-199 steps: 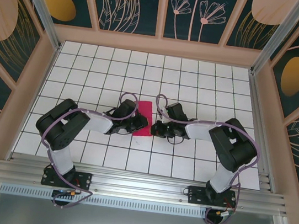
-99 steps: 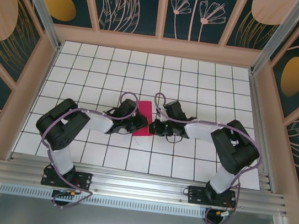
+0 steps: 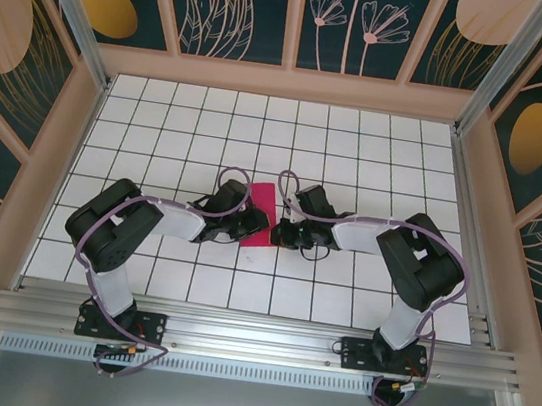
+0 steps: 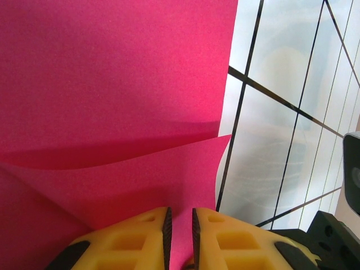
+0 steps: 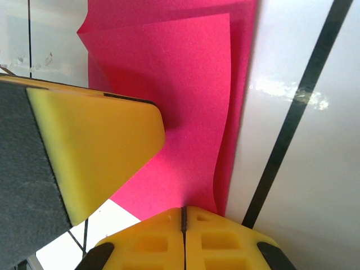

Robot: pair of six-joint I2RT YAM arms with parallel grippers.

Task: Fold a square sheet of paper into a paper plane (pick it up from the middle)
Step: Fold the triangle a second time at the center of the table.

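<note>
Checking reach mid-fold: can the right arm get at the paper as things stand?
Probably yes: the right tool sits shut right at the paper edge, with nothing between them. The left tool is part open at the paper alongside and does not seem to block it.

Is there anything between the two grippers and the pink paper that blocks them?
Nothing visible does. The left gripper is part open at a lifted fold of the paper, and the right gripper is shut on the paper's edge close by. Around them lies bare table.
</note>
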